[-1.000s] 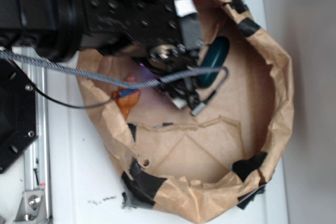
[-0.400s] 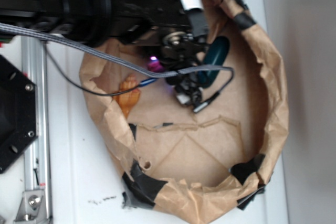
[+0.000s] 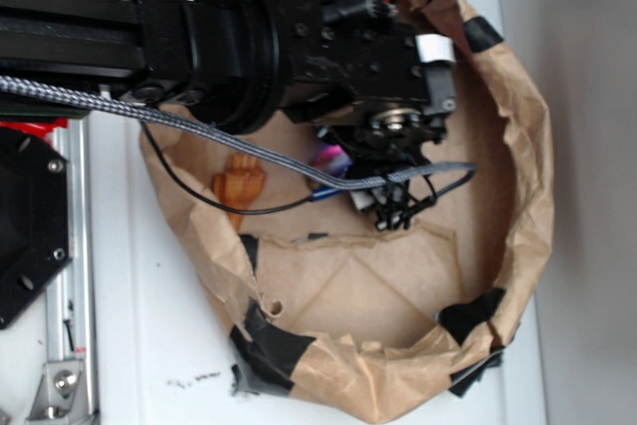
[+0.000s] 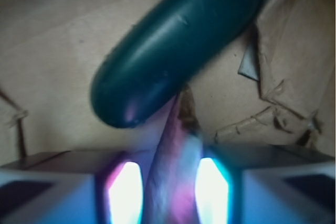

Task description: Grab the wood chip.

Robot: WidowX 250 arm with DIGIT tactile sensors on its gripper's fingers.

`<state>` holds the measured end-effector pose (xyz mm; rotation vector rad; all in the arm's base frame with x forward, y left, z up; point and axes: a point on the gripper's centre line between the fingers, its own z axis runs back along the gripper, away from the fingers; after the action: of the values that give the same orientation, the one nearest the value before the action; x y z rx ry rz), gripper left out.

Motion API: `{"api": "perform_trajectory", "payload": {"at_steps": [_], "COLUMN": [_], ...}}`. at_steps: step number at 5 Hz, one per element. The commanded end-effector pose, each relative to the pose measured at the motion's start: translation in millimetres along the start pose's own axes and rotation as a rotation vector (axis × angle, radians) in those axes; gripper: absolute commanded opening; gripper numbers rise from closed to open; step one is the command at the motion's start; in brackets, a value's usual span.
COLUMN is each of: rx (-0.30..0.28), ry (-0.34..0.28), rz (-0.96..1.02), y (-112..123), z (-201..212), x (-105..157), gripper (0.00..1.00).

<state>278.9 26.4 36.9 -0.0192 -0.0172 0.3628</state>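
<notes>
Exterior view, left to right: your shell sits on the paper floor at the left side of the bin, clear of the arm. The arm comes in from the left and covers the upper middle of the bin. The gripper hangs below the wrist, over the floor right of centre, with a grey braided cable and a thin black wire looping across in front of it. You can't see the chip or the green oblong from here; the arm hides that area. Black tape patches sit along the bin's lower and right rim.

Wrist view, left to right: the left finger pad is lit up at the bottom edge. The chip stands between it and the right pad, running from the bottom edge up toward the centre. Its far end sits just beside the lower end of the oblong; can't tell if they touch. The jaws are narrow, and the pads sit tight on both sides of the chip. It looks gripped, though blur and glare hide the contact lines. The oblong lies tilted, low end left, high end upper right. Crumpled paper wall and a tape scrap are at far right.
</notes>
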Motion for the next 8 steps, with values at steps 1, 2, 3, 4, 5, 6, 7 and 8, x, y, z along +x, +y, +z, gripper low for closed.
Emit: {"api": "perform_trajectory", "payload": {"at_steps": [1, 2, 3, 4, 5, 6, 7, 8], "rx": [-0.013, -0.036, -0.081, -0.149, -0.094, -0.084, -0.072, -0.073], "ry": [-0.129, -0.151, -0.135, -0.184, -0.114, -0.089, -0.055, -0.035], "rz": [-0.148, -0.143, -0.083, -0.044, -0.085, -0.118, -0.148, -0.153], "y": [-9, -3, 8, 17, 8, 0, -6, -5], "z": [93, 120, 106, 62, 25, 11, -2, -6], "x": [0, -2, 0, 4, 7, 4, 2, -1], "gripper": [0.00, 0.00, 1.00, 1.00, 1.00, 1.00, 1.00, 1.00]}}
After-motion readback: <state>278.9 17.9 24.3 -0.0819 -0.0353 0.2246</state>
